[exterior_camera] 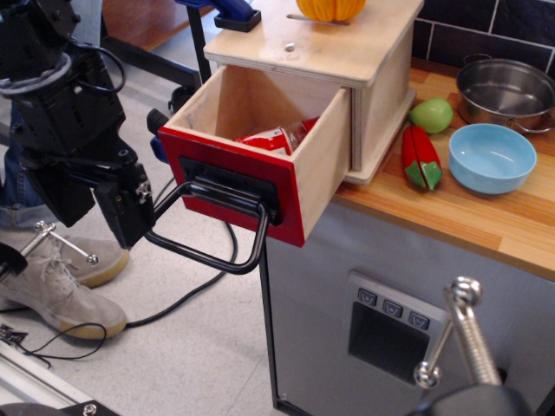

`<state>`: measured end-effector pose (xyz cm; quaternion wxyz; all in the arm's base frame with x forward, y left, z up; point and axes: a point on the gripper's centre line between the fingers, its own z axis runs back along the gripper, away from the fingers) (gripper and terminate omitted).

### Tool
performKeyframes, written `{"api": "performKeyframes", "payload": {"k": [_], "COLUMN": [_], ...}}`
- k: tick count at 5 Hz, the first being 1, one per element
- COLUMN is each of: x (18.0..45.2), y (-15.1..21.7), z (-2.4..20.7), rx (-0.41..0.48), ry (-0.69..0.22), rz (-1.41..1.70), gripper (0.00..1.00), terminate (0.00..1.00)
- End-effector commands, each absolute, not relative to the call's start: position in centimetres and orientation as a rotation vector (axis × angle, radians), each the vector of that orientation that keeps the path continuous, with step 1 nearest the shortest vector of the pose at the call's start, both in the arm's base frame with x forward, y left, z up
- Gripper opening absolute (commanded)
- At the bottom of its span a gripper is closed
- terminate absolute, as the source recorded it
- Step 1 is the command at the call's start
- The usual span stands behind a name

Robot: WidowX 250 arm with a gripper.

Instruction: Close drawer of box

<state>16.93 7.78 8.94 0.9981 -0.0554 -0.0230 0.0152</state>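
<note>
The pale plywood box [347, 52] stands on the left end of the wooden counter [486, 221]. Its drawer [230, 178] is pulled far out past the counter edge, red front toward me. A red can-like object [273, 139] lies inside it. The black looped handle [217, 256] sticks out low and forward. My black gripper [134, 217] hangs at the left end of the handle loop and touches or nearly touches it. Its fingers are dark against the arm, so I cannot tell how they stand.
A blue bowl [492, 158], a steel pot [507, 91], a red-and-green toy vegetable [421, 160] and a green toy fruit [432, 114] lie right of the box. An orange toy [331, 9] sits on top. Below are the grey cabinet panel [390, 325], a person's shoes [52, 290] and floor cables.
</note>
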Motion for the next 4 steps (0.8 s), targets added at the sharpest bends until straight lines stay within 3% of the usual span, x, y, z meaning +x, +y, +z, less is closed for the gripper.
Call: {"api": "performKeyframes", "payload": {"k": [1,2,4], "x": [16.9,17.5,22.6], "y": [7.8,6.2,5.9], "z": [8.9,8.0,7.3], "rx": [-0.111,-0.096,-0.064], "ry": [-0.046,-0.065,-0.090], "rz": [0.030,0.061,0.134], "gripper": [1.00,1.00,1.00], "terminate": [0.00,0.00,0.00]}}
